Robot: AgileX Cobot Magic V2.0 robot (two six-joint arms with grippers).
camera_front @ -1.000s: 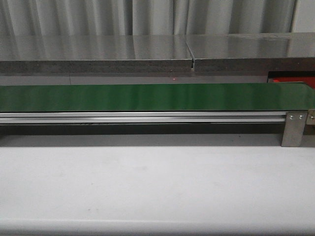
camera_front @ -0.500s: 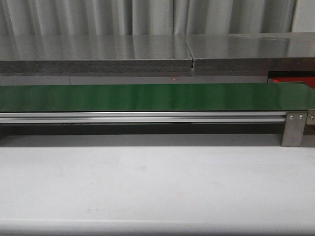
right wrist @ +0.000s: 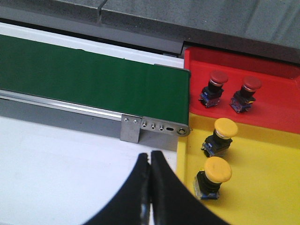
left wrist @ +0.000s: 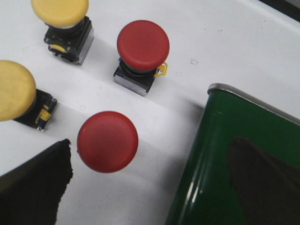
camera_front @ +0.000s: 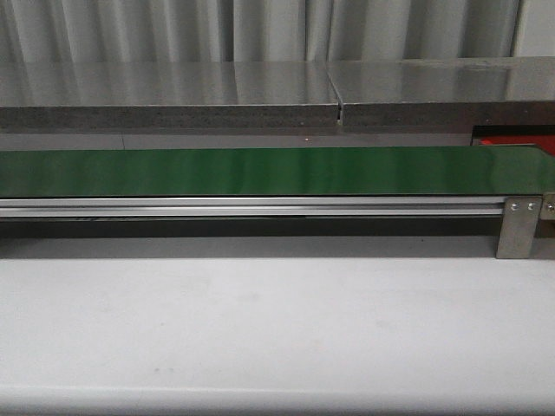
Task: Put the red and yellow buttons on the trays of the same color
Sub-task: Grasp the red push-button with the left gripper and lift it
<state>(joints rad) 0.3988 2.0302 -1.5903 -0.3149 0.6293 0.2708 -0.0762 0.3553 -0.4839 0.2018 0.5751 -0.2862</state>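
In the left wrist view, two red buttons (left wrist: 108,141) (left wrist: 143,45) and two yellow buttons (left wrist: 60,9) (left wrist: 14,89) stand on the white table beside the end of the green belt (left wrist: 211,164). My left gripper (left wrist: 150,154) is open above them. One dark finger (left wrist: 33,187) is beside the nearer red button and the other is over the belt. In the right wrist view, the red tray (right wrist: 276,101) holds two red buttons (right wrist: 218,78) (right wrist: 251,84). The yellow tray (right wrist: 262,187) holds two yellow buttons (right wrist: 226,127) (right wrist: 218,169). My right gripper (right wrist: 151,157) is shut and empty, next to the yellow tray.
The long green belt (camera_front: 260,171) runs across the front view on an aluminium rail with a metal bracket (camera_front: 519,227) at its right end. A corner of the red tray (camera_front: 512,140) shows behind it. A grey shelf (camera_front: 260,91) stands at the back. No arm appears in the front view.
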